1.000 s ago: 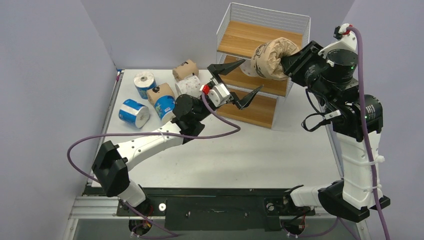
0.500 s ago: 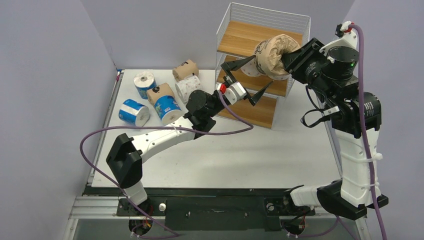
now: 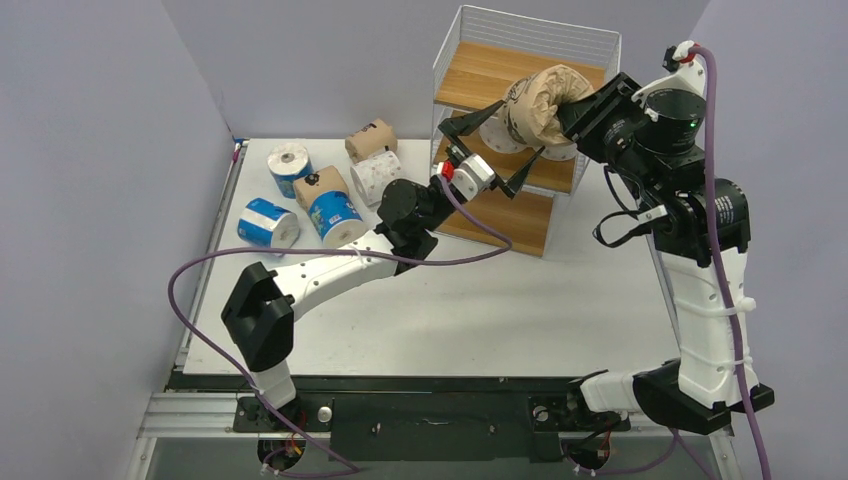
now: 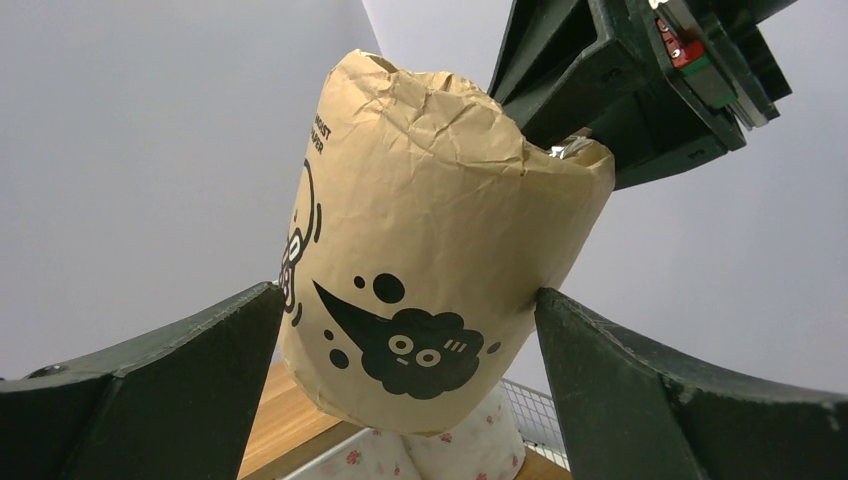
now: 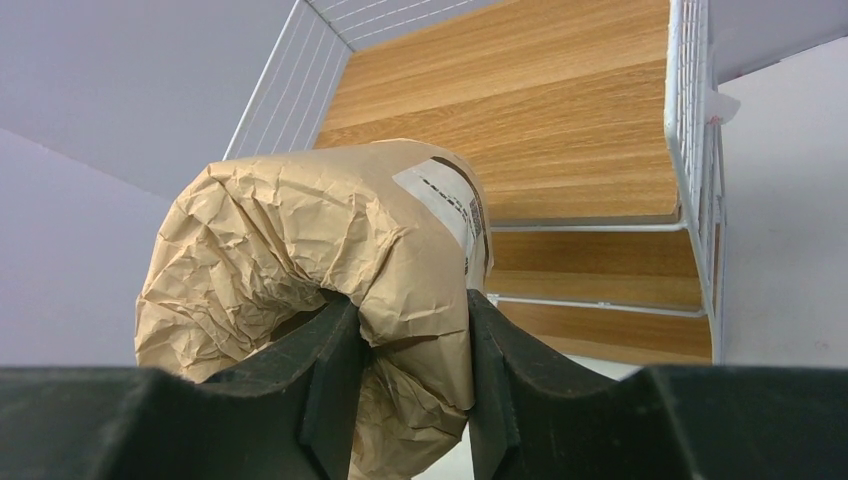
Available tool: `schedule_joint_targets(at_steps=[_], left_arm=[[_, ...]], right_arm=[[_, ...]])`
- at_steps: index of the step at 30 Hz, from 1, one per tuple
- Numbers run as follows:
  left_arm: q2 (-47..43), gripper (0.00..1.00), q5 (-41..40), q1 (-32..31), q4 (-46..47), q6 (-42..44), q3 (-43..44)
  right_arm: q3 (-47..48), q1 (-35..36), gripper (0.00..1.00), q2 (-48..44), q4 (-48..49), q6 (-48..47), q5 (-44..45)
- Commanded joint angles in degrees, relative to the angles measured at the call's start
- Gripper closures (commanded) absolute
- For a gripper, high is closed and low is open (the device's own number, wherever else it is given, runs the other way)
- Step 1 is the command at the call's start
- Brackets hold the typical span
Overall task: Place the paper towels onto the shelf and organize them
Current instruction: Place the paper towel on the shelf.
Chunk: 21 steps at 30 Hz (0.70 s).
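Right gripper (image 3: 568, 104): clamped on the crumpled end of the brown roll (image 3: 540, 95), the paper bulging around both fingers (image 5: 335, 400) in the right wrist view.
Brown roll: it juts out from the right gripper's tips in mid-air, printed black mark (image 4: 410, 350) facing the left wrist camera.
Change in the right gripper: it has barely moved since a second ago, and the roll still overlaps the front edge of the top board.
Left gripper (image 3: 522, 128): spread wide, one finger on each side of the brown roll. Contact with the wrapper cannot be told from the left wrist view.
Change in the left gripper: a second ago it hung open, short of the shelf front with nothing between its fingers. It has since travelled forward and right, and the roll now sits in its gap.
Shelf (image 3: 480, 75): just beyond the right gripper's tips, all three wooden boards visible past the roll.
White dotted roll (image 3: 494, 135): on the middle board, directly below the held roll and behind the left gripper's fingers.
Loose rolls (image 3: 335, 215): six lie clustered on the table (image 3: 500, 300) well left of the left gripper, unmoved across the frames.
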Motion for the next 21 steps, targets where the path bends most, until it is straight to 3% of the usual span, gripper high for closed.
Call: schedule_joint_targets(at_steps=[1, 21], left_arm=[[1.5, 0.04, -2.8, 0.0, 2.5, 0.6, 4.7], [9.3, 0.04, -3.5, 0.9, -3.6, -0.7, 14.8]], right_arm=[[-1.2, -0.7, 0.66, -1.2, 6.8, 1.8, -0.9], [-1.9, -2.9, 0.63, 0.6, 8.6, 2.5, -1.8]])
